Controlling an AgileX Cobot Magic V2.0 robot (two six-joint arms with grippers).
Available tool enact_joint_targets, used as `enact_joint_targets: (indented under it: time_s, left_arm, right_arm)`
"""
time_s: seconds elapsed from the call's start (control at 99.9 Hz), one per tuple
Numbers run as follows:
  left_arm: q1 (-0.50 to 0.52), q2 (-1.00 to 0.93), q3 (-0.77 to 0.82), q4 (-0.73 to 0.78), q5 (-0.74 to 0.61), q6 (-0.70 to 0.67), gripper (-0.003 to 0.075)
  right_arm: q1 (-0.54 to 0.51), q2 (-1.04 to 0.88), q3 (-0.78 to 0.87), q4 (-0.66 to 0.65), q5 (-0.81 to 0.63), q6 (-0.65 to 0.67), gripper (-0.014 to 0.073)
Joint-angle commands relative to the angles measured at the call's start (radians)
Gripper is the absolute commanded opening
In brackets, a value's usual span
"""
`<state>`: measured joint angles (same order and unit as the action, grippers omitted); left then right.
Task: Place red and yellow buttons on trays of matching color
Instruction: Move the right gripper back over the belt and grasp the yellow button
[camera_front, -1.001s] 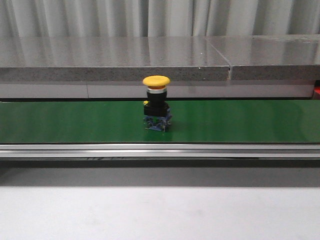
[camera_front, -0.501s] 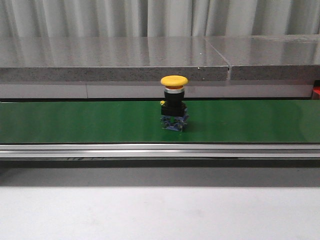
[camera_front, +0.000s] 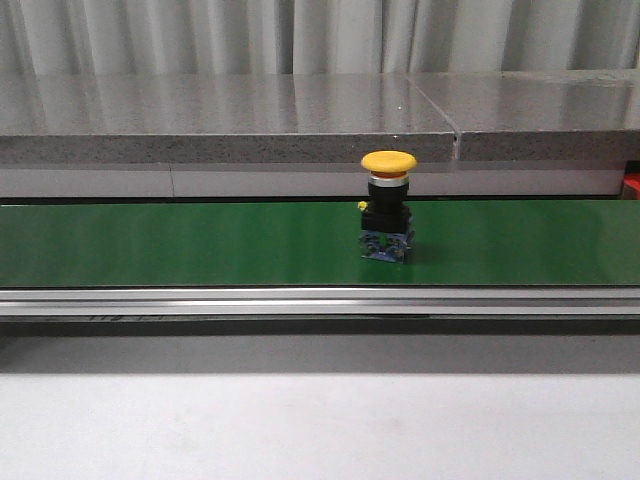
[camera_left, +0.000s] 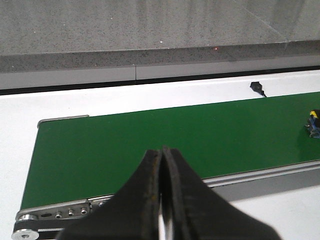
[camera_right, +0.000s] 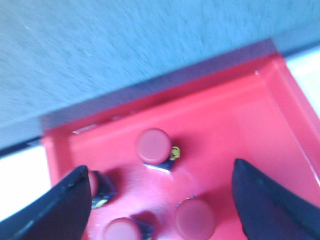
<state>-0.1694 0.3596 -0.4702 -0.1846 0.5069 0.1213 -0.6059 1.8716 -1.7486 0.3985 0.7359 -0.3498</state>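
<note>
Across the left of the front view the green belt (camera_front: 180, 243) ran bare, with a grey stone ledge (camera_front: 230, 120) above it and the white table (camera_front: 300, 420) below. Right of the frame's centre stood the yellow button (camera_front: 389, 206), upright on the belt, its yellow mushroom cap on a black barrel over a small blue contact block. No yellow tray showed in any view. At the far right edge of the front view a sliver of red was likely a corner of the red tray (camera_front: 634, 186), though too little showed to be sure.

From the left wrist camera, the left tool (camera_left: 162, 165) had its fingers pressed together and held nothing, hanging above the lower left of the belt; the button's base peeked in at the right edge of that frame. From the right wrist camera, the right tool (camera_right: 160, 200) was spread wide and empty over the red tray, where four red buttons (camera_right: 153, 144) already lay, one half hidden by a finger.

The yellow button looked light, rigid and top-heavy, easily toppled by a sideways knock. Its smooth domed cap would probably slip; the better hold seemed to be across the black barrel just under the cap, squarely from above.
</note>
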Motion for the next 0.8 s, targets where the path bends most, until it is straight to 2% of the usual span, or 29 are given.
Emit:
enact_joint_targets:
  time_s: [0.0,0.26,0.541,0.791]
  left_arm:
    - [-0.007,0.006,-0.027,-0.015,-0.071,0.0,-0.0019]
    - [-0.007,0.006,-0.027,-0.015,-0.071,0.0,-0.0019]
    - [-0.007,0.006,-0.027,-0.015,-0.071,0.0,-0.0019]
    - [-0.007,0.006,-0.027,-0.015,-0.071,0.0,-0.0019]
  right_arm:
    - [0.011,-0.122,-0.002,0.032,-0.035,-0.014,0.0575]
    - [0.113,-0.354,0.24,0.033,-0.114,-0.07,0.0575]
    - [0.307,-0.575,0.551,0.033,-0.128,-0.105,0.0575]
    - [0.485,-0.69,0.748,0.033,-0.108,-0.157,0.0575]
